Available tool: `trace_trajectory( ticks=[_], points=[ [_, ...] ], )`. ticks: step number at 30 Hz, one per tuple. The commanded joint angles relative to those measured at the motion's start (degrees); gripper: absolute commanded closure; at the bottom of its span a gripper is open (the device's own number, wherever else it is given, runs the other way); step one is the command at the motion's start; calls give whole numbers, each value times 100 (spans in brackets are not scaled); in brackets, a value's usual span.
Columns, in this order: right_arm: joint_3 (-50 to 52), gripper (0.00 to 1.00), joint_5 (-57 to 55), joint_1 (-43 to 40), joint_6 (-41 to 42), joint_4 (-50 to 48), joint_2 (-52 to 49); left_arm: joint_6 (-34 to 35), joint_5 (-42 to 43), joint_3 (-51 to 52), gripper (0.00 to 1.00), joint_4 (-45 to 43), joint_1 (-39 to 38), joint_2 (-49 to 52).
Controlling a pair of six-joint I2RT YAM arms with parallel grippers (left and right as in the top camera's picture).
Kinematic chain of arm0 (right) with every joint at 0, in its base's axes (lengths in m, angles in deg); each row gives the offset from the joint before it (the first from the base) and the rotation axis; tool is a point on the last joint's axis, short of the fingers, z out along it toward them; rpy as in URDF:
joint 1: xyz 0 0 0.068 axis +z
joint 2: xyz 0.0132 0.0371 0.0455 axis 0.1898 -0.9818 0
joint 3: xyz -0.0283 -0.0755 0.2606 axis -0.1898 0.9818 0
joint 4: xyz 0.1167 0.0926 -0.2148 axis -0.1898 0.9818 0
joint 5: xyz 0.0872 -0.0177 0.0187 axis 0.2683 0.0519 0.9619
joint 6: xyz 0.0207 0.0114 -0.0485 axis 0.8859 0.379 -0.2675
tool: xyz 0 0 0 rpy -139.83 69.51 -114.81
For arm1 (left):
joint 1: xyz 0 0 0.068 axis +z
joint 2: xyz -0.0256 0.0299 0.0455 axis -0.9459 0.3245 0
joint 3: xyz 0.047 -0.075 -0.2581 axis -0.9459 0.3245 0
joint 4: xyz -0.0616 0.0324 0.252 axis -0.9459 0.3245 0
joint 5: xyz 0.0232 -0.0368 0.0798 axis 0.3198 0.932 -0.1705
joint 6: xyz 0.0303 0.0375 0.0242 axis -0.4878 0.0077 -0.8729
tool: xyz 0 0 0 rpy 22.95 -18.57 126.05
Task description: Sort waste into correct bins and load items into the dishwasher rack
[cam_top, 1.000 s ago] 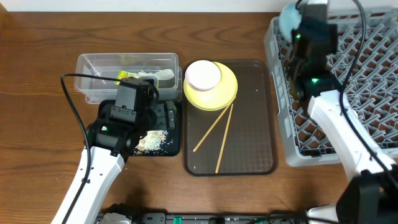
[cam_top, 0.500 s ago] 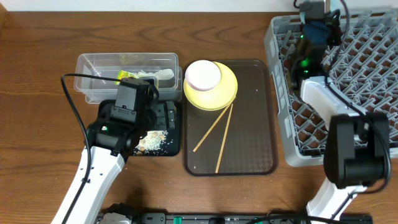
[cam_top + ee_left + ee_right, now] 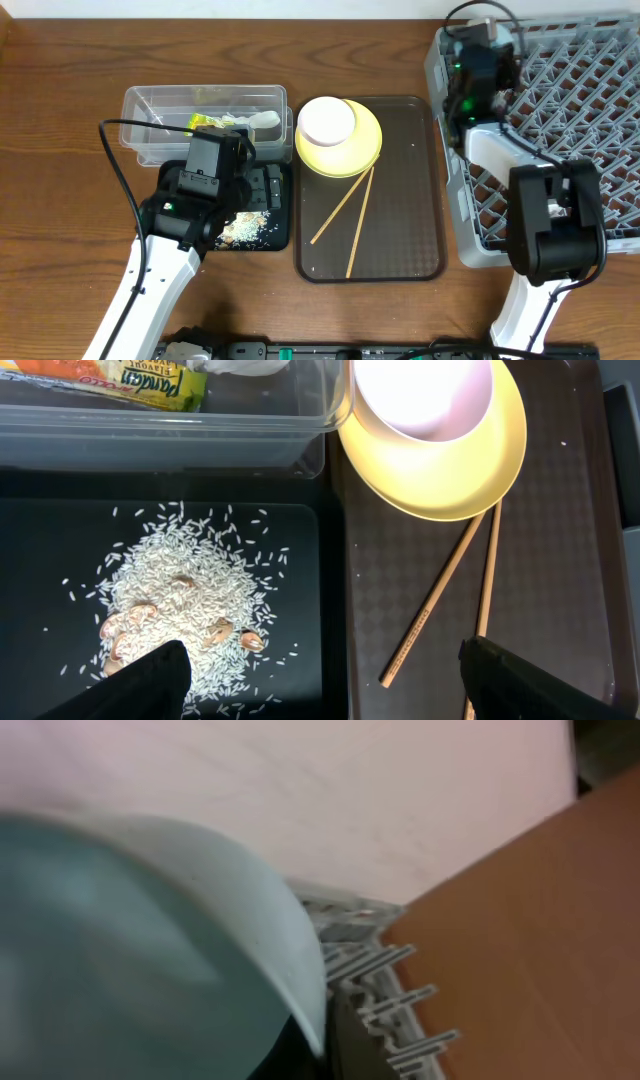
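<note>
Left jaws spread over rice (image 3: 185,600) in black tray (image 3: 40,560), right jaws unclear beside light blue bowl (image 3: 130,940)

illegible print on snack wrapper (image 3: 150,382)

Bowl (image 3: 327,121) on plate (image 3: 365,150) on tray (image 3: 410,200) (chopsticks (image 3: 342,205) in front), rack (image 3: 590,120) right, box (image 3: 150,145) left.

You have a dark brown serving tray (image 3: 400,200) lying flat near the middle of the wooden bench (image 3: 60,220), its long sides running front to back; behind the bench you see a pale wall (image 3: 350,790)
</note>
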Motion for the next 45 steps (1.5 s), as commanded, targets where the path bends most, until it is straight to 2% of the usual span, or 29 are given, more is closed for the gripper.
trace_trajectory(
  ticks=[1,5,9,13,17,22,25,26,30,34,41,43,45],
  points=[
    [31,99,-162,168,721,494,-66,-9,-48,20,12,4,31,11],
    [31,99,-389,385,1462,1196,46,-11,-48,20,12,4,31,11],
    [28,84,-334,525,2074,1904,389,-9,-48,20,12,4,31,11],
    [28,46,535,601,2448,3001,938,-11,-48,20,12,4,31,11],
    [28,24,2000,695,2835,4181,1585,-11,-48,20,12,4,31,11],
    [31,27,4376,881,3480,4454,2055,-11,-70,20,12,28,31,13],
    [31,29,5311,1025,4151,4186,1982,44,-417,20,12,166,31,44],
    [31,30,5405,1075,4343,4111,1937,278,-710,20,12,280,31,63],
    [31,34,5405,1379,4730,3766,1574,1231,-1729,20,12,763,59,149],
    [31,43,5224,1692,4813,3394,1071,1303,-1740,24,12,796,122,177],
    [31,52,4544,1958,5687,2966,203,1303,-1738,24,12,796,127,177],
    [31,60,4546,1976,5982,2824,11,1303,-1738,24,12,796,127,177],
    [31,77,4542,1976,6245,2787,-94,1303,-1738,24,12,796,127,177]
  ],
)
